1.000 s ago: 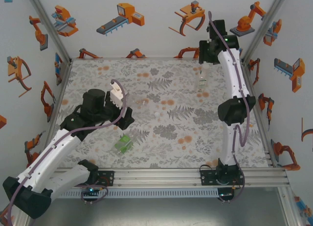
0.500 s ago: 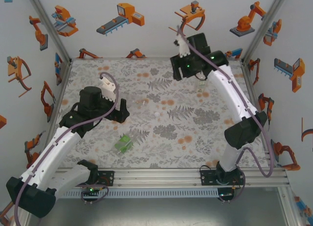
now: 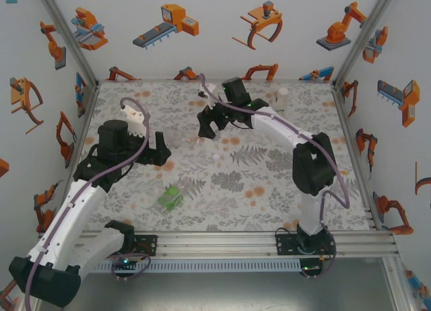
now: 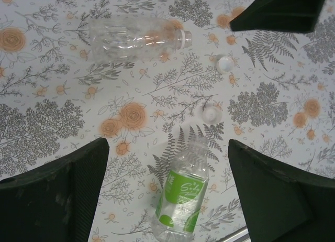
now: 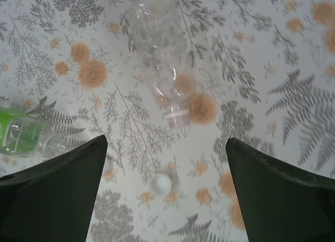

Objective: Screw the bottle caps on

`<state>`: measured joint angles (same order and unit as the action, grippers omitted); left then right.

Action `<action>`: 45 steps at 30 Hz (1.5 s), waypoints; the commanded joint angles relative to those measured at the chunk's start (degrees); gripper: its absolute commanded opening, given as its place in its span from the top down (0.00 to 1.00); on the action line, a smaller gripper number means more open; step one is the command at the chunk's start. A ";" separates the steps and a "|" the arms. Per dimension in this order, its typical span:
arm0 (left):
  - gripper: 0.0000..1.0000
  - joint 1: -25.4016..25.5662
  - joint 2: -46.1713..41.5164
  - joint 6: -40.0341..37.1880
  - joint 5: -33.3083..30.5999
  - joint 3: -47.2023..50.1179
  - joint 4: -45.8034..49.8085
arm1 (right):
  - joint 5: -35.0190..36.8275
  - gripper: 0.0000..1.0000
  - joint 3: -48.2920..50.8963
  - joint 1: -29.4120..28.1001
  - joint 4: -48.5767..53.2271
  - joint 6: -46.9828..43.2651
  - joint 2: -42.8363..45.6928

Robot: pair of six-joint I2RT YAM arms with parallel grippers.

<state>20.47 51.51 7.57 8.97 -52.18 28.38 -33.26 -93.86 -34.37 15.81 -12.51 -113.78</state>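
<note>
Now the lying clear bottle (image 5: 157, 43) sits just ahead of the right gripper (image 5: 166, 147), its long axis running straight toward the jaws and its open neck pointing at them. Those jaws stand wide apart with nothing between them. The left gripper (image 4: 168, 142) gapes empty too, on the other side of that bottle and somewhat farther off, so the right arm looks the nearer. Just past the bottle's neck lies a white cap (image 4: 225, 64), with a second cap (image 4: 211, 113) a little beyond it. The green-labelled bottle (image 4: 183, 200) lies further out from that neck end, its own neck aimed back toward the caps. A third bottle (image 3: 283, 95) stands upright, well apart. Nothing seems to block the approach, though the nearest cap could get nudged
</note>
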 commanded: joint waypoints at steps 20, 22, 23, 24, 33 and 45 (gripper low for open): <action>0.13 -1.40 -3.34 1.24 5.32 1.67 1.06 | -4.76 0.15 -14.45 -4.91 -5.05 -13.91 -22.29; 0.13 -1.44 -3.23 0.87 5.52 1.39 1.71 | -4.83 0.17 -16.00 -5.13 -3.28 -14.90 -23.42; 0.13 -1.44 -3.16 0.82 5.61 1.33 1.90 | -4.90 0.18 -17.05 -5.18 -2.27 -15.41 -23.87; 0.14 -1.40 -3.33 0.78 5.72 1.25 2.12 | -4.89 0.20 -18.01 -5.30 -1.20 -16.11 -24.39; 0.17 -1.66 -4.49 0.65 5.44 1.47 2.56 | -4.34 0.48 -21.27 -5.45 5.99 -20.66 -24.24; 0.18 -1.87 -5.63 -0.47 9.56 -0.13 1.93 | 0.73 0.57 -4.97 -5.44 7.01 -29.12 -4.36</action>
<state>19.03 47.31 8.45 15.70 -50.52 30.63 -33.87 -102.06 -39.31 22.48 -36.99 -126.06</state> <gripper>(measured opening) 0.823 0.566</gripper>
